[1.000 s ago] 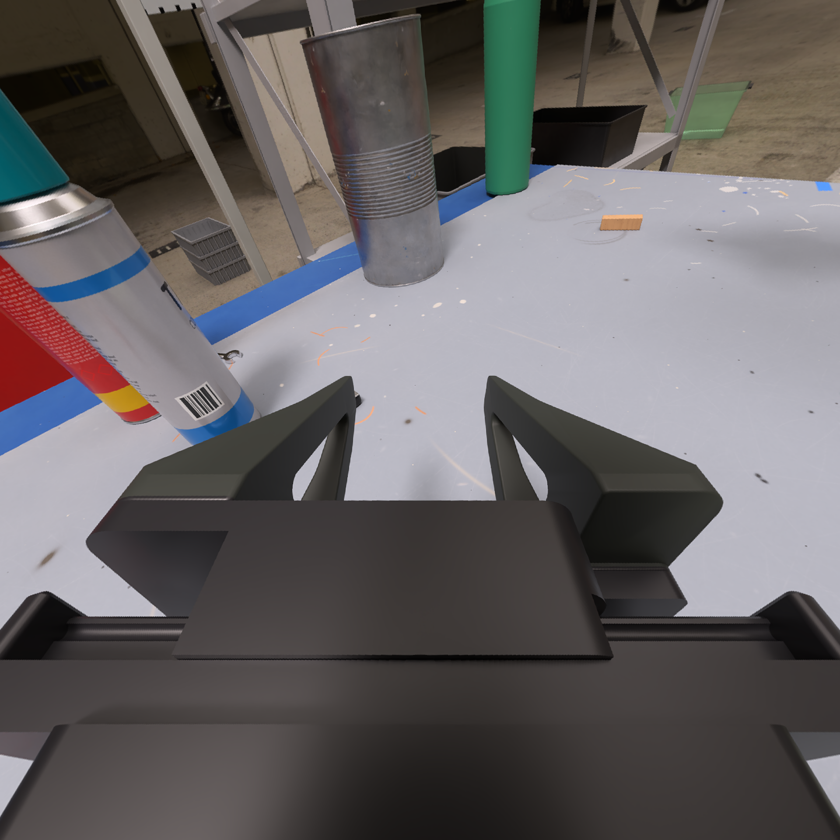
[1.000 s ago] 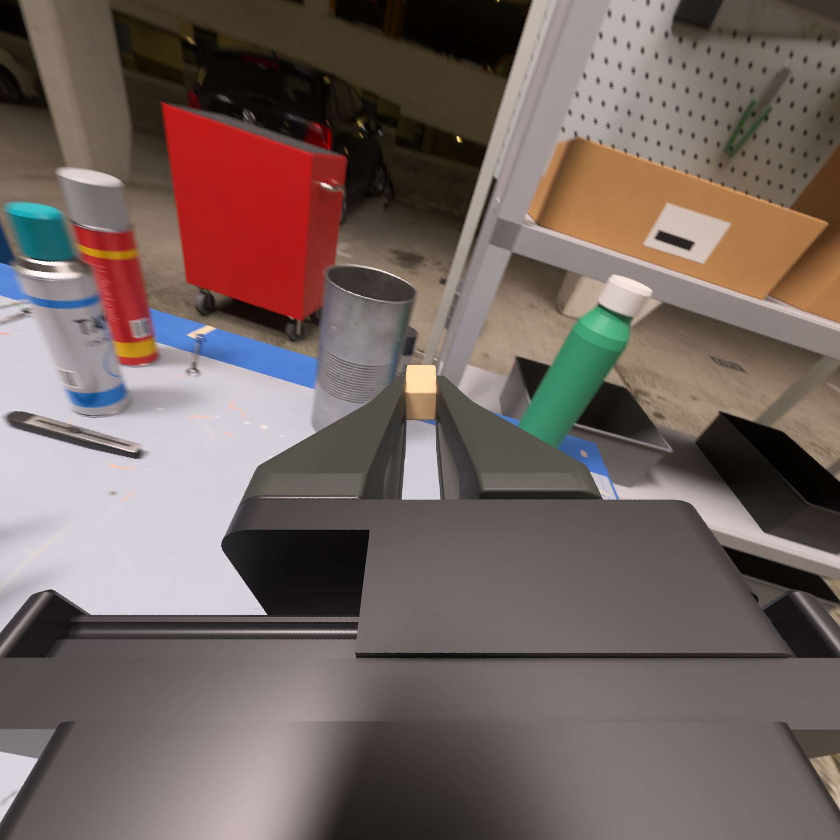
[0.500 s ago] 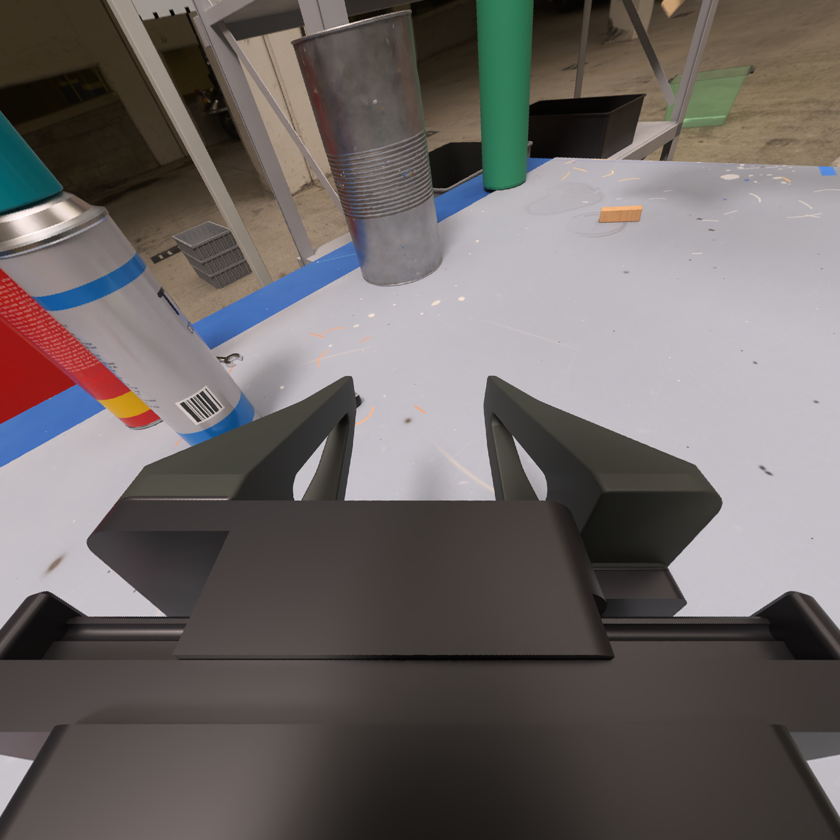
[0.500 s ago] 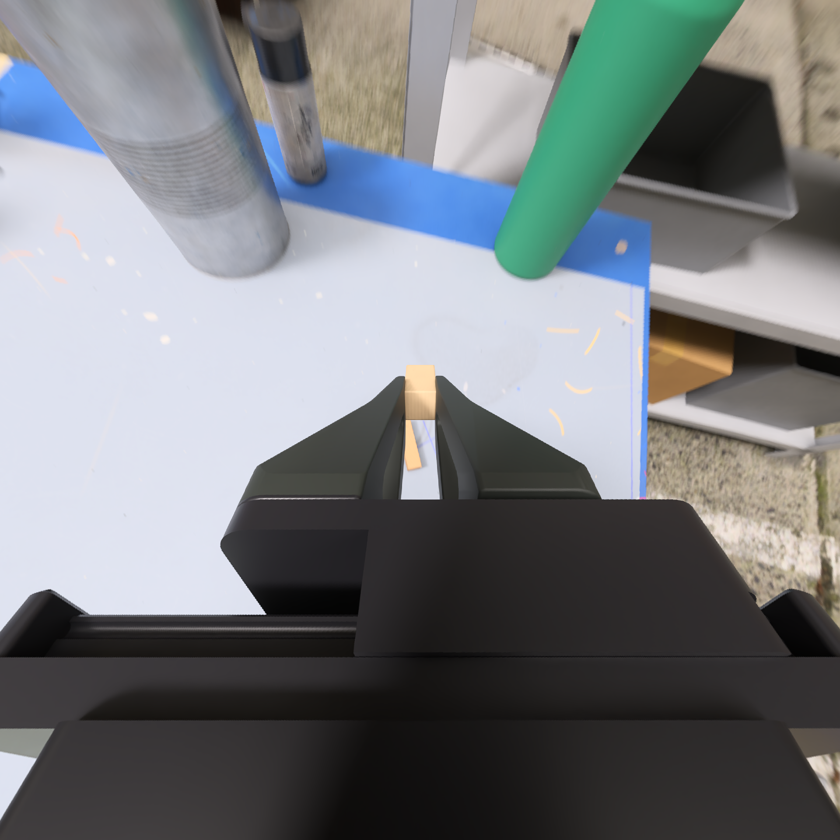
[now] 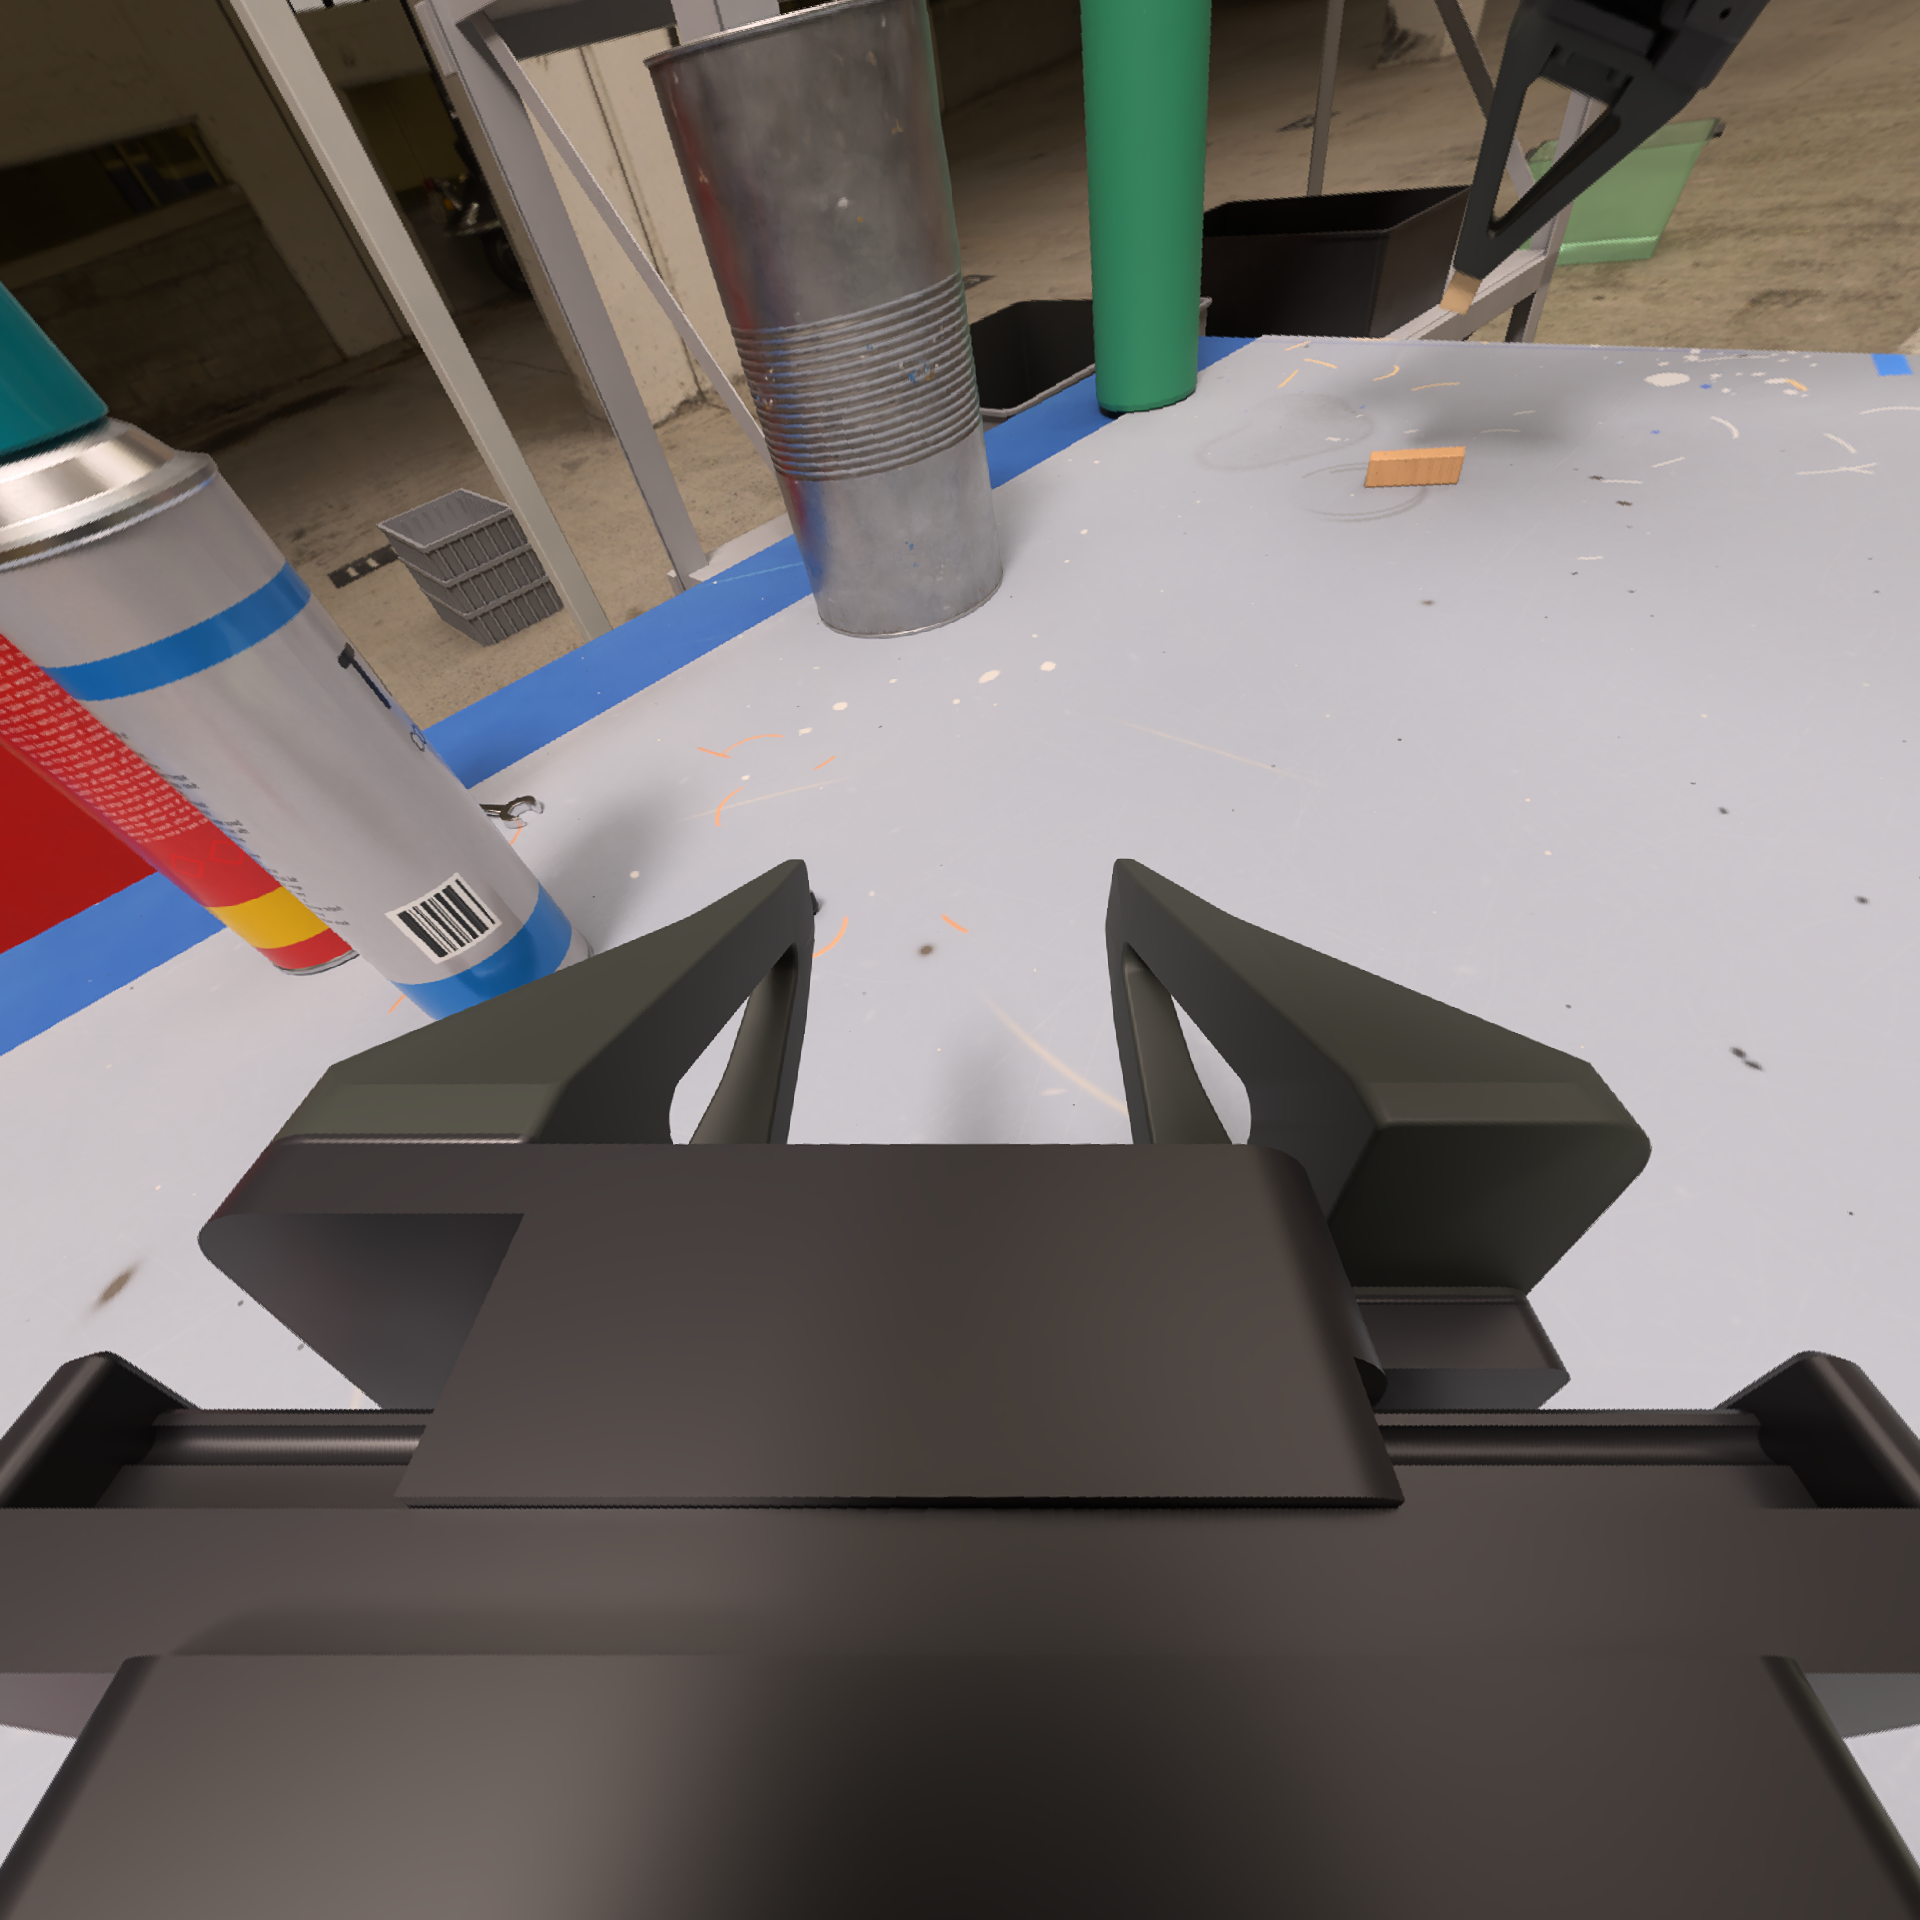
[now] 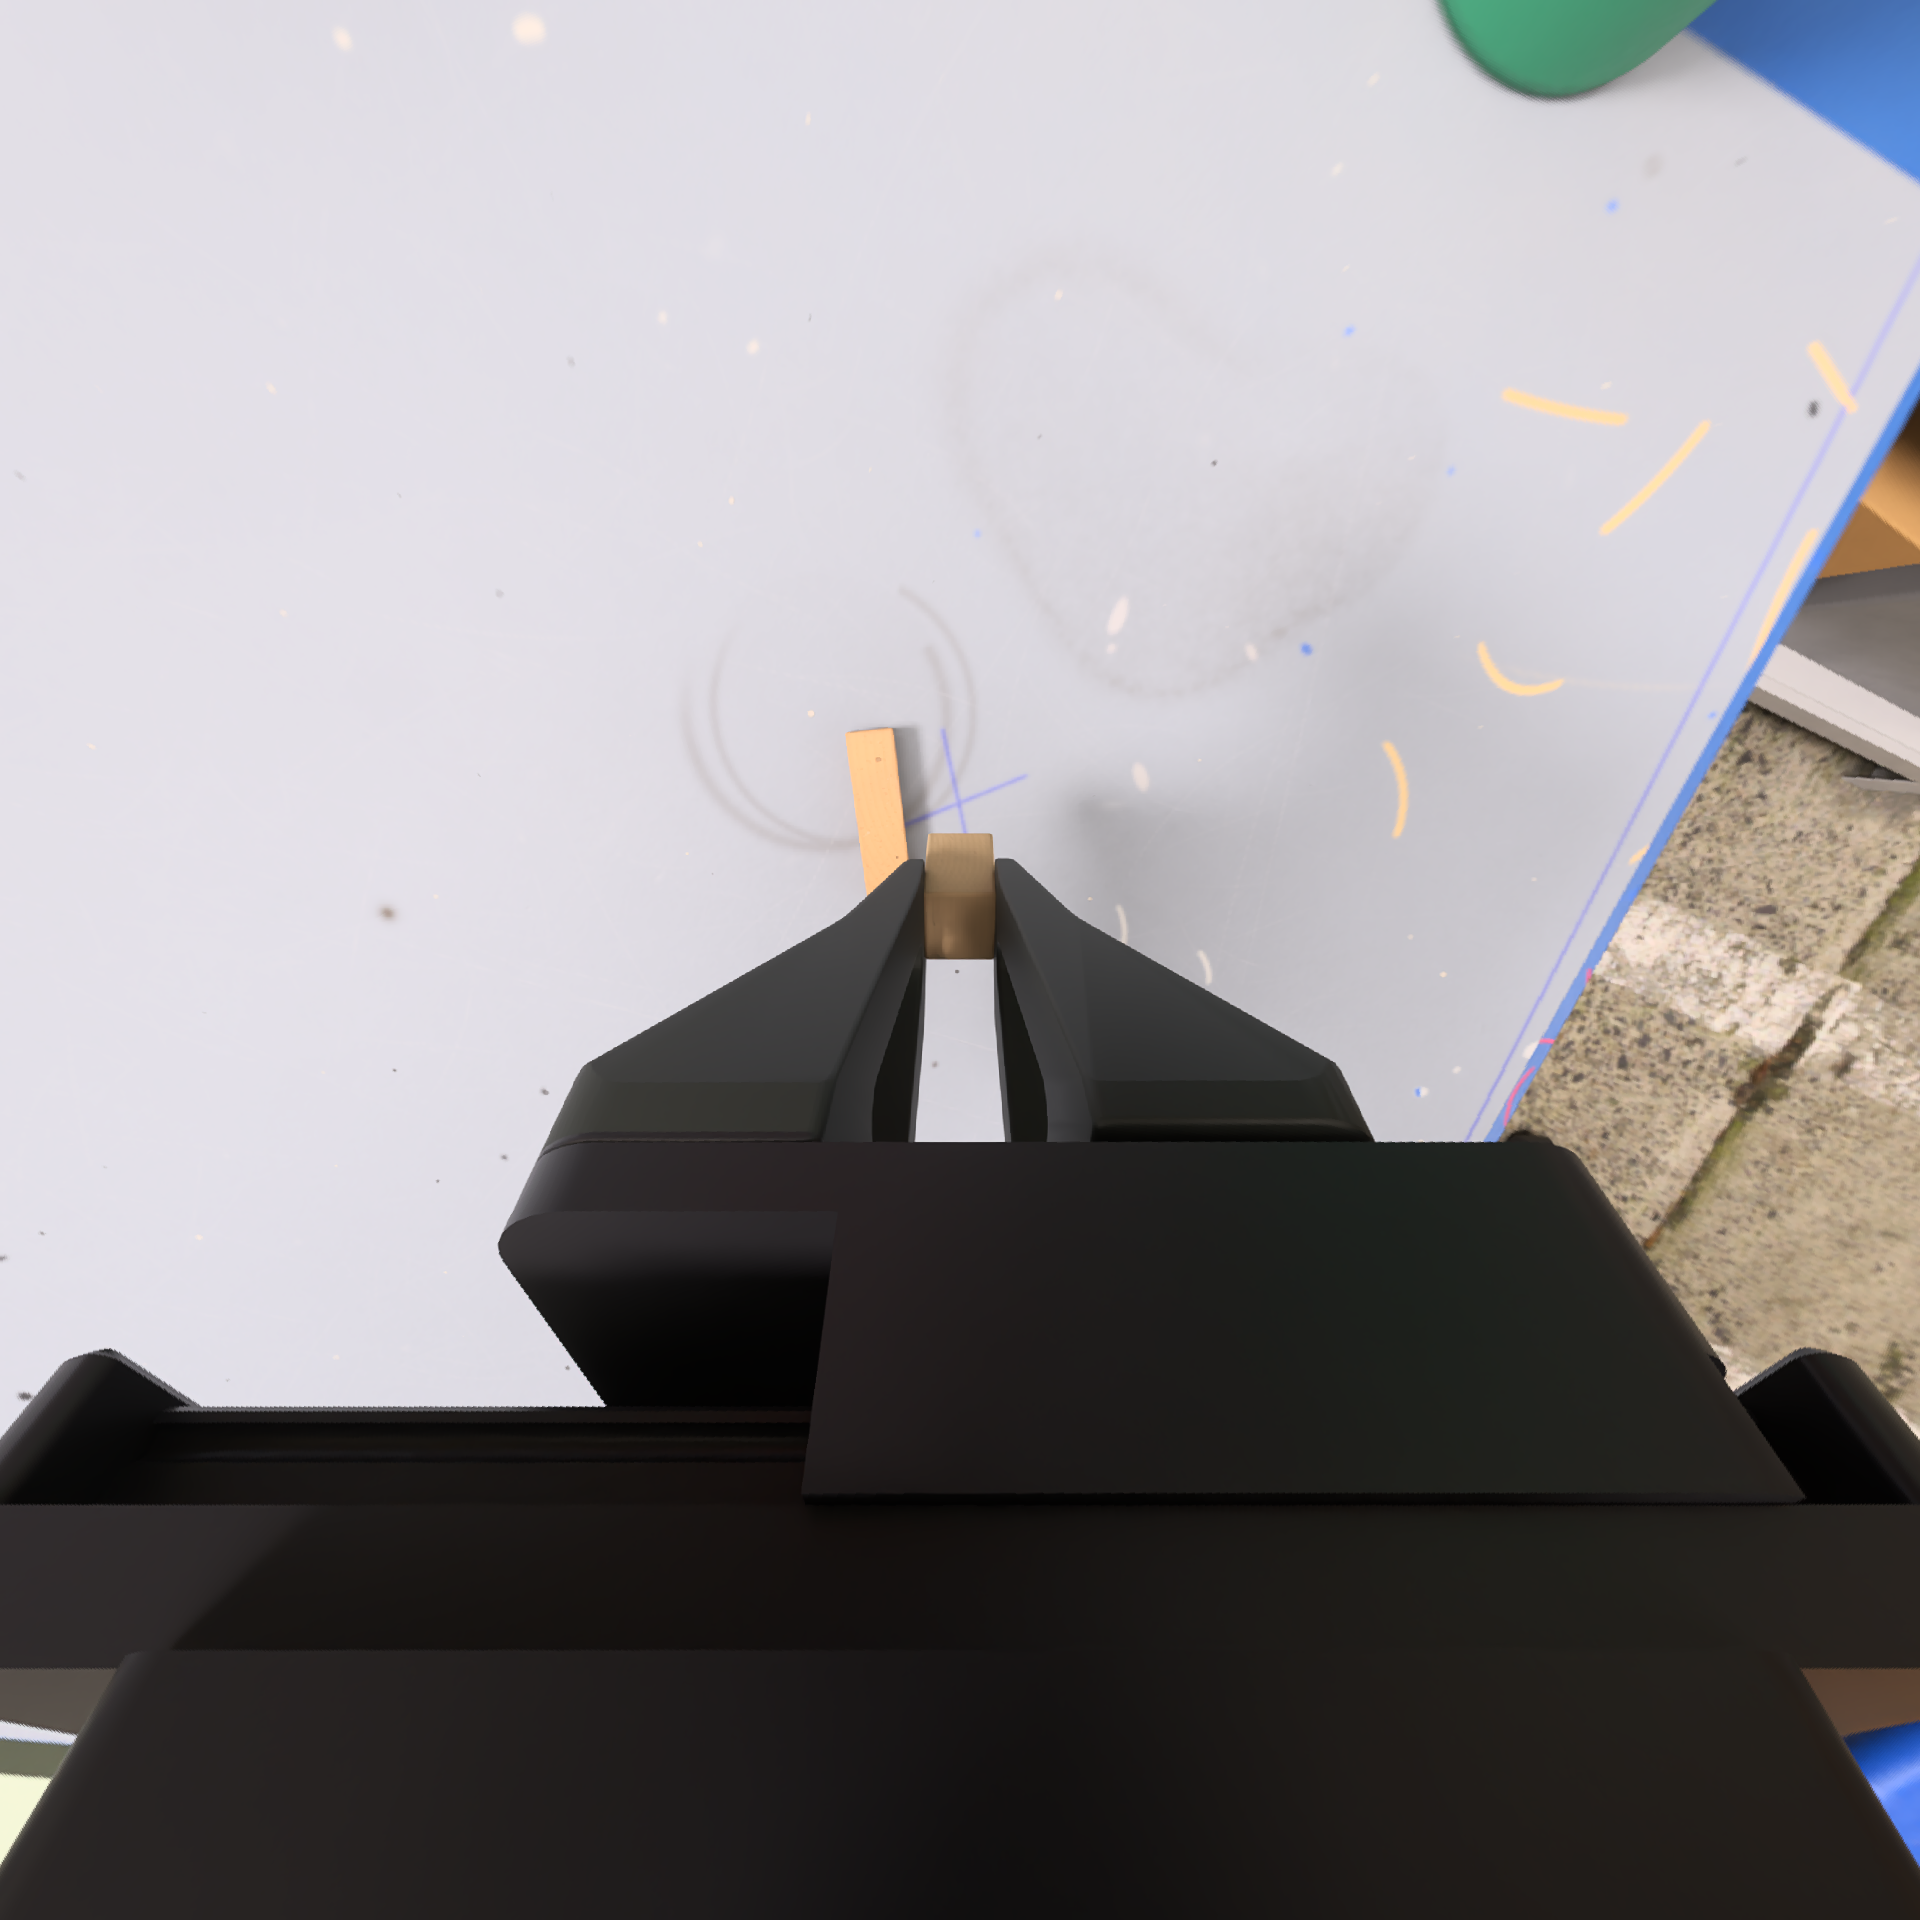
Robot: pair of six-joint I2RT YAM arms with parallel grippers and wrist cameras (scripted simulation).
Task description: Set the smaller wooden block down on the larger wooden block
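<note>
My right gripper [image 6: 960, 878] is shut on the smaller wooden block [image 6: 958, 891], a pale cube held between its fingertips, pointing down at the table. The larger wooden block [image 6: 875, 805], a flat orange slab, lies on the grey table just left of and below the held cube. In the left wrist view the larger block [image 5: 1414, 467] lies far off at the right, and the right gripper [image 5: 1463, 281] hangs high above it with the small block [image 5: 1460, 296] at its tip. My left gripper [image 5: 958, 899] is open and empty, low over the table.
A tall metal can [image 5: 862, 343] and a green bottle [image 5: 1143, 197] stand near the table's blue-taped far edge. Two spray cans [image 5: 229, 748] stand close to my left gripper's left side. The table's right edge [image 6: 1704, 748] lies right of the blocks. Black bins [image 5: 1320, 255] sit beyond.
My right gripper has tilted down and moved over the table with the small block, so the larger block now shows just ahead of its tips. The left gripper has barely moved.
</note>
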